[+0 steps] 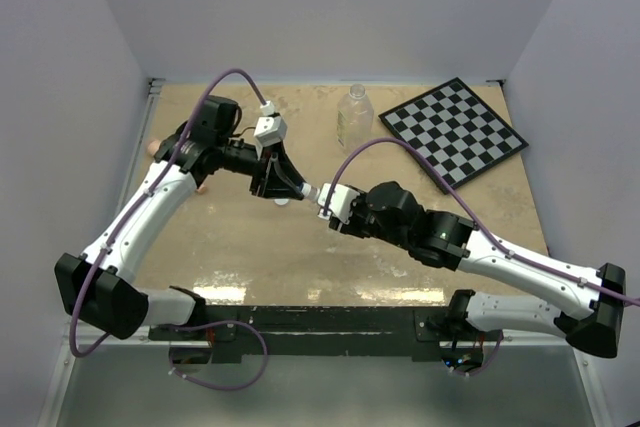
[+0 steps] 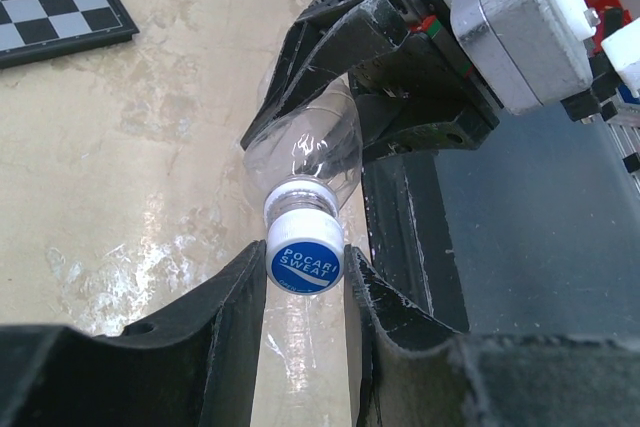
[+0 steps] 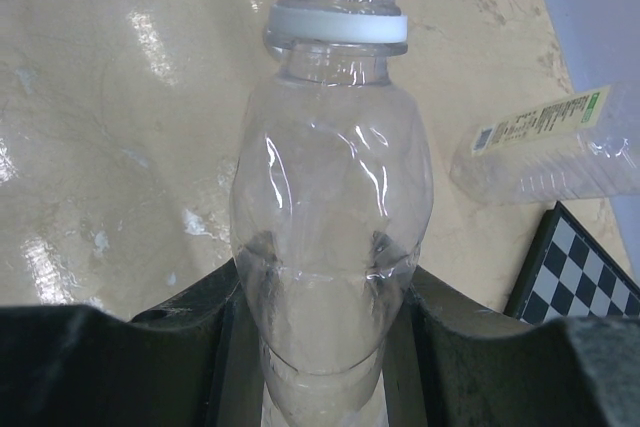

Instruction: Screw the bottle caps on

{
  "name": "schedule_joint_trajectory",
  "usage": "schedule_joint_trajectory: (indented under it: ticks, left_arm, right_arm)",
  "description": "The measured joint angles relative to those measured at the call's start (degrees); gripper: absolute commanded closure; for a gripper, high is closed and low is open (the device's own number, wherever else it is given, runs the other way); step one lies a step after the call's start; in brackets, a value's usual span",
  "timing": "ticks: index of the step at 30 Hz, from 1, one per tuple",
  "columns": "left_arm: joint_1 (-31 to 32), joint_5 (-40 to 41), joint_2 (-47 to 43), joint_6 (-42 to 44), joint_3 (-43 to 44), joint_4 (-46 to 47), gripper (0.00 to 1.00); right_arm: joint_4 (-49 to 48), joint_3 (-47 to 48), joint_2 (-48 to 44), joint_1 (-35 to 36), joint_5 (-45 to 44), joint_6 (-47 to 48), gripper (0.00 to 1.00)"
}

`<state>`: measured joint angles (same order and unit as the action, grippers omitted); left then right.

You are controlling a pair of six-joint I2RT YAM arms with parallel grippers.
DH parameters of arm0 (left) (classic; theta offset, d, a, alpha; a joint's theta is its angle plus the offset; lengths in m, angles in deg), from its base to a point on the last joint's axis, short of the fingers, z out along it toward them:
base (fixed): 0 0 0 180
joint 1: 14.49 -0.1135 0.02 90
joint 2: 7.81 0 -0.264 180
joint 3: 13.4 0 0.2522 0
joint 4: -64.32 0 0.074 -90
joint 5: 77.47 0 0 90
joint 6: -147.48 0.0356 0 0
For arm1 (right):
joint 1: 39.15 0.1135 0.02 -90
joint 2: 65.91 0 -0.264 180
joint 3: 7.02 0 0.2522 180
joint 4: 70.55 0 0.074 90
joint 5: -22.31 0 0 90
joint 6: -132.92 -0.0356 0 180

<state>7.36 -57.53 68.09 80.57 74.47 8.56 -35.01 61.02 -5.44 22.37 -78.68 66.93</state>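
Observation:
A small clear bottle is held tilted above the table, and my right gripper is shut on its body. Its neck, with a white ring, points away from that gripper. In the left wrist view a blue cap printed "POCARI SWEAT" sits at the small bottle's mouth, with my left gripper shut on the cap's sides. How far the cap is threaded on I cannot tell. From above, the left gripper and right gripper meet tip to tip at mid-table. The wide, tall bottle stands upright behind them.
A black-and-white checkerboard lies at the back right, close to the tall bottle. Walls enclose the table on three sides. The arms' bases and a black rail run along the near edge.

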Motion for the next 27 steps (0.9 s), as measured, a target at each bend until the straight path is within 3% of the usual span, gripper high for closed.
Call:
schedule_joint_trajectory:
  ticks: [27]
  left_arm:
    - [1.88,-0.24,-1.36,-3.34,-2.45,3.78,1.0]
  right_arm:
    - [-0.66,-1.11,-1.57,0.09,3.48,-2.03,0.72]
